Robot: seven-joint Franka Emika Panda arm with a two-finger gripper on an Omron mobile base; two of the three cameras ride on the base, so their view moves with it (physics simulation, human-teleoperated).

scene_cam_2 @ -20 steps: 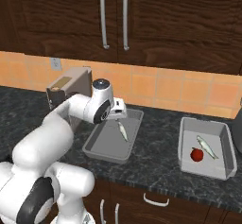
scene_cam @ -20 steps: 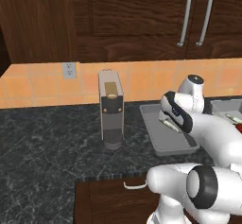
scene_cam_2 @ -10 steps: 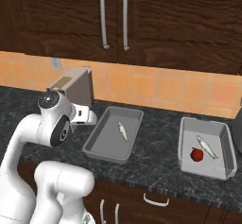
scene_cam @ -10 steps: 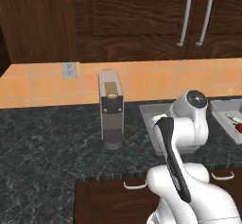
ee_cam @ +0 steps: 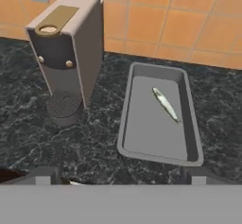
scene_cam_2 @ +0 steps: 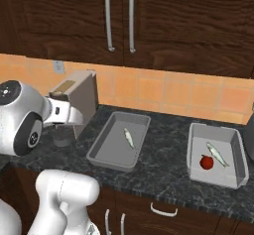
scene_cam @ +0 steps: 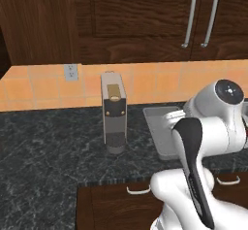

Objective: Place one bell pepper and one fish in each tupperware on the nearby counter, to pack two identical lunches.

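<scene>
Tupperware (scene_cam_2: 101,152), the nearer grey tray, lies on the counter (scene_cam_2: 163,172) beside the coffee machine (scene_cam_2: 79,102), holding one fish (scene_cam_2: 129,138) and no pepper. You have swung the arm clear since a second ago, jaws spread wide and empty. Far tupperware (scene_cam_2: 238,167) already carries fish (scene_cam_2: 217,154) and red pepper (scene_cam_2: 206,162).

White arm folded back over its base, end effector (ee_cam: 120,175) spread wide (empty), angled downward.

Light-grey tupperware (scene_cam_2: 101,155), red bell pepper (scene_cam_2: 206,162), black-speckled counter (scene_cam_2: 163,177).
</scene>
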